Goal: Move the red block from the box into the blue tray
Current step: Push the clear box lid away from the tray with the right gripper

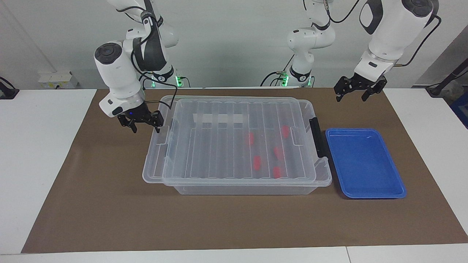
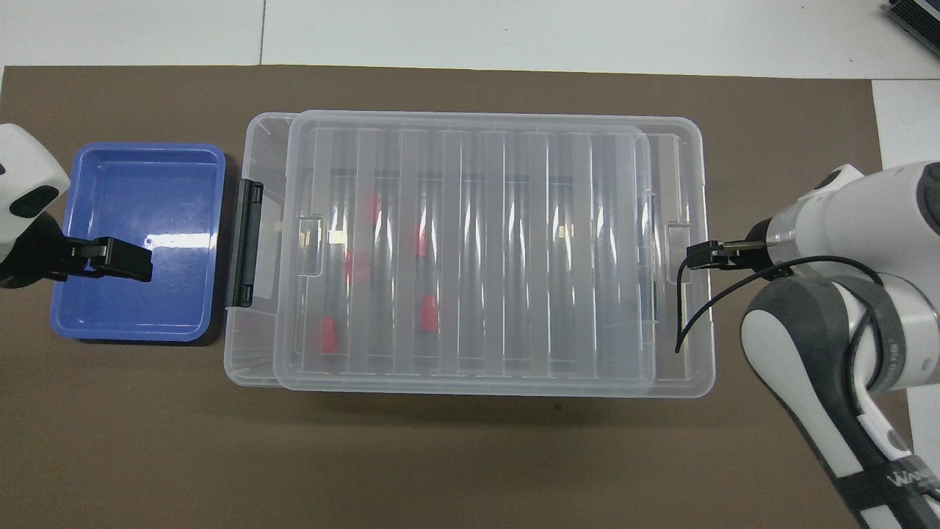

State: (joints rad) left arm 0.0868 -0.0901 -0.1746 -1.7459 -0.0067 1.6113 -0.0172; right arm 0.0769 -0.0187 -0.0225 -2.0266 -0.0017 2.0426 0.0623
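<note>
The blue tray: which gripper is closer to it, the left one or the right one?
Left. The left gripper hangs over the blue tray's end nearest the robots. The right gripper is at the clear box's end toward the right arm, at the shifted lid's edge.

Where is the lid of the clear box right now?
The lid lies on the box, slid toward the right arm's end and overhanging there, beside the right gripper.

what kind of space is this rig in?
Likely a robotics lab: two arms mounted at a white table with a brown mat, a bare wall, and a staged clear box beside a blue tray.
</note>
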